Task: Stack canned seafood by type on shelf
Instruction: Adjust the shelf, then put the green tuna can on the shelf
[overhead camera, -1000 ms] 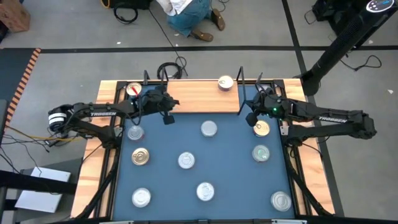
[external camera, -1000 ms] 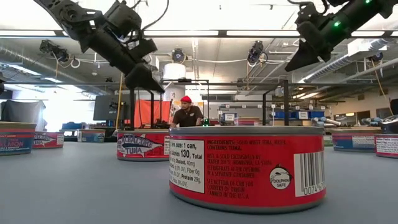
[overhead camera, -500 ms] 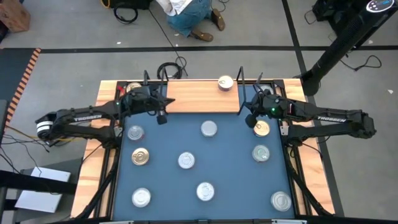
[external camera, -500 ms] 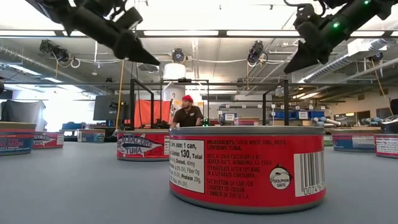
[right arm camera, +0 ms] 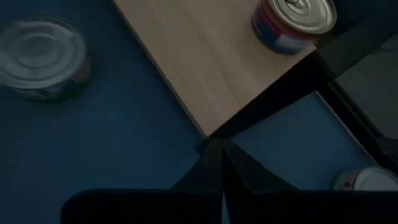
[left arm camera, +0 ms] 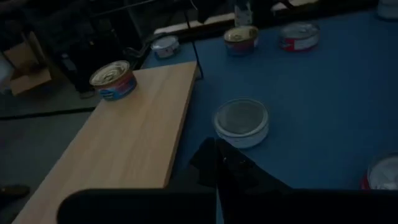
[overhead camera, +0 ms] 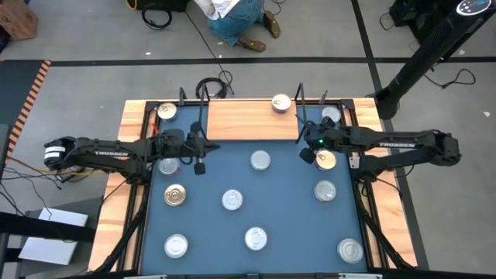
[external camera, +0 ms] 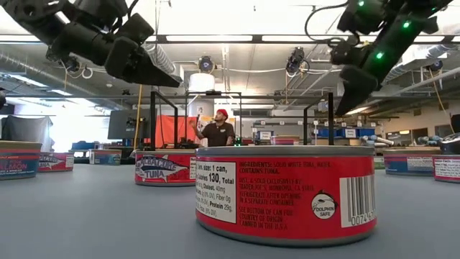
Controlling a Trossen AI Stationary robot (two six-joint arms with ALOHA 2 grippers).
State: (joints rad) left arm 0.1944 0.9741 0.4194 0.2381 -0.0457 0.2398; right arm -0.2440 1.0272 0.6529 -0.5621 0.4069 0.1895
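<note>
The shelf (overhead camera: 252, 120) is a light wooden board at the table's far edge, and one can (overhead camera: 280, 104) stands on its right part. Several more cans of seafood stand on their bases on the blue table, among them a silver one (overhead camera: 260, 160) and a gold one (overhead camera: 175, 194). My left gripper (overhead camera: 200, 166) hangs shut above the table, just in front of the shelf's left end, with the silver can (left arm camera: 241, 121) ahead of it. My right gripper (overhead camera: 306, 155) hangs shut and tipped downward off the shelf's right front corner (right arm camera: 208, 127), beside a gold-lidded can (overhead camera: 326, 160).
Black wire uprights (overhead camera: 301, 94) stand at the shelf's ends. One can stands in each far corner (overhead camera: 166, 111), (overhead camera: 331, 115). A red tuna can (external camera: 286, 191) fills the low view's foreground. A wooden rim (overhead camera: 116, 194) borders the table. A person (external camera: 215, 129) sits in the room beyond.
My left gripper has drawn back from over the shelf's left end toward the table's near-left, and now hangs over the blue table, pointing more level. My right gripper has sunk and tipped further downward near the shelf's right corner. Both have stayed shut, and no can has moved.
</note>
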